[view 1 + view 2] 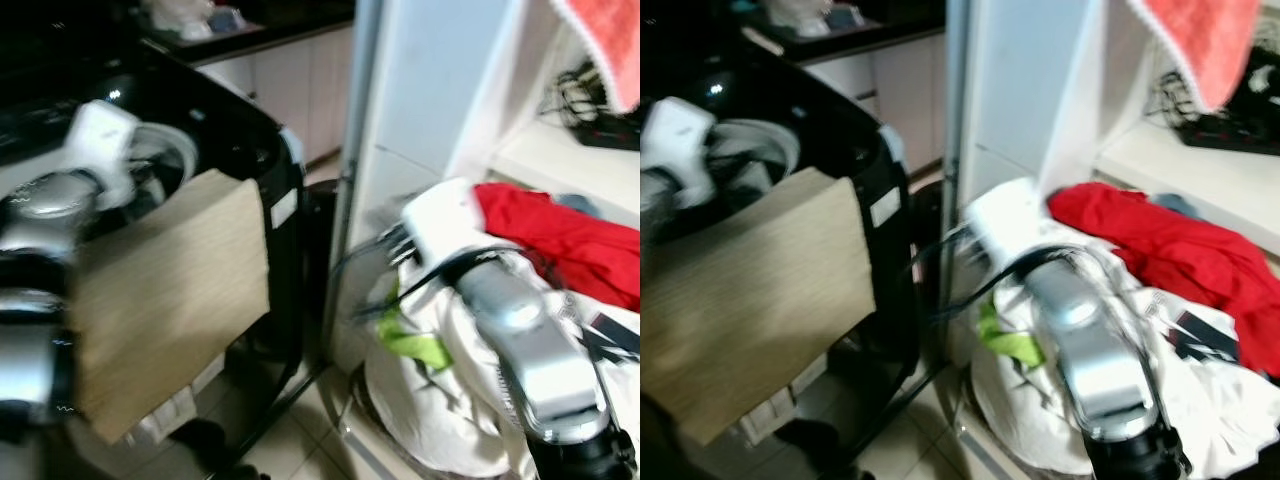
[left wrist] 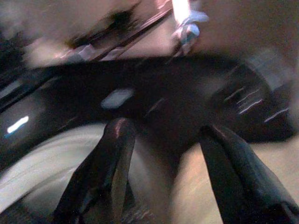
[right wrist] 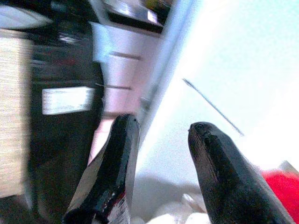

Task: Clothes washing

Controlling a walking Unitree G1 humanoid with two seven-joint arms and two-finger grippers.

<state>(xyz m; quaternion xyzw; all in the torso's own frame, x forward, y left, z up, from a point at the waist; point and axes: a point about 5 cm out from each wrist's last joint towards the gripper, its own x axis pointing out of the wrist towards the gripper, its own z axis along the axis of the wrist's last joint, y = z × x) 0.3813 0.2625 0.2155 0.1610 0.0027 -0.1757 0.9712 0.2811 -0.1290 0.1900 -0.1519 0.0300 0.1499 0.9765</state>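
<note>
Laundry (image 1: 470, 400), mostly crumpled white fabric with a lime-green piece (image 1: 415, 345) tucked in, is heaped in a round basket (image 1: 985, 415) to the right of the washing machine (image 1: 250, 150). A red garment (image 1: 1170, 250), soft and folded on itself, lies on the heap's far side. The washing machine is a glossy black top-loader; a beige, finely ribbed cloth (image 1: 170, 300) drapes flat over its front edge, and its round drum is grey inside. The left gripper (image 2: 163, 177) hovers over the drum rim (view blurred), fingers spread apart, holding nothing. The right gripper (image 3: 163, 172) is above the heap, facing a smooth white panel (image 3: 224, 70) just right of the machine, fingers parted and empty.
</note>
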